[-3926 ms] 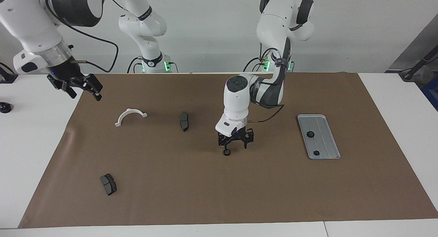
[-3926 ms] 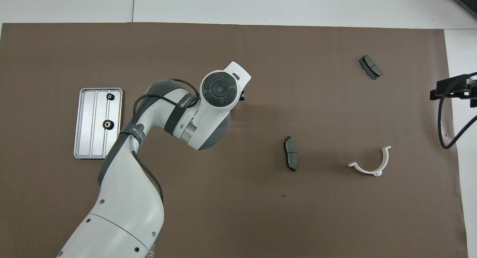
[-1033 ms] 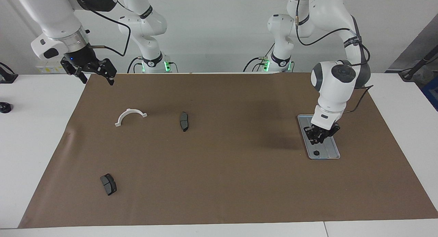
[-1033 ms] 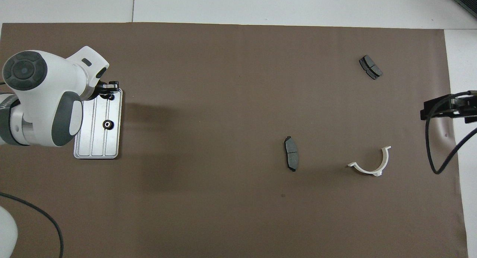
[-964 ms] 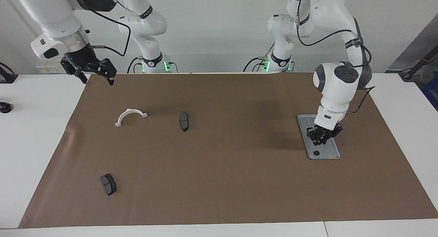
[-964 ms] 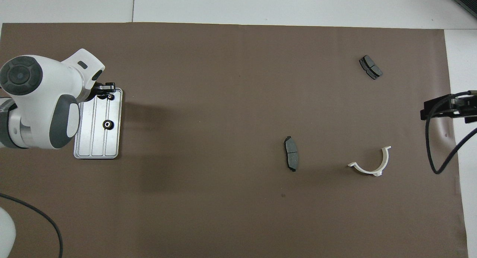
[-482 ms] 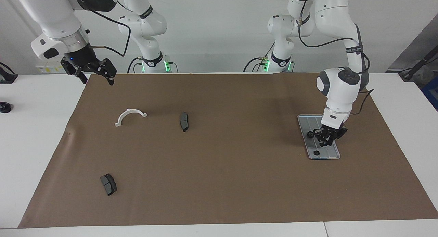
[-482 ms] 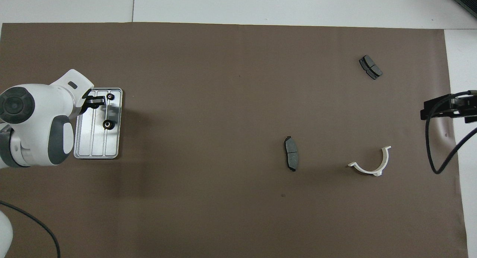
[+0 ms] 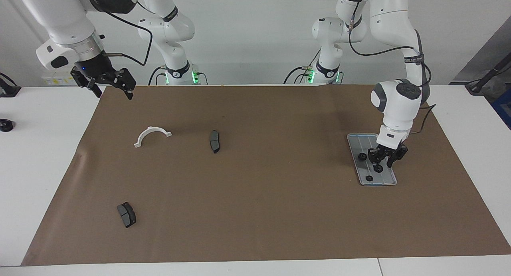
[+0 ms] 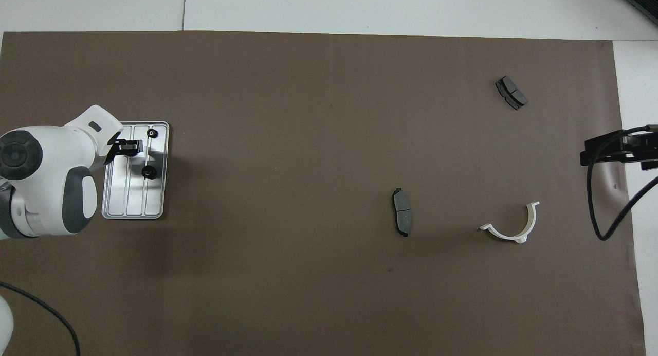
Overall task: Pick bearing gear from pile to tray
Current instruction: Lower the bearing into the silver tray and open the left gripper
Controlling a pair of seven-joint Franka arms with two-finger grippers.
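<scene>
Facing view: a brown mat (image 9: 255, 196) covers most of a white table (image 9: 36, 164), with a plain pale wall (image 9: 247, 32) at the robots' end. The silver tray (image 9: 389, 178) lies on the mat toward the left arm's end. The left gripper (image 9: 383, 161) hangs low over the tray, fingers spread; a small black gear (image 9: 378, 169) sits just under them, seemingly free on the tray. Two more gears (image 9: 362, 156) (image 9: 369, 178) rest there. The right gripper (image 9: 107, 84) waits, fingers apart, above the mat's side edge. A white bracket (image 9: 151, 135) and two brake pads (image 9: 214, 140) (image 9: 126, 214) lie scattered.
</scene>
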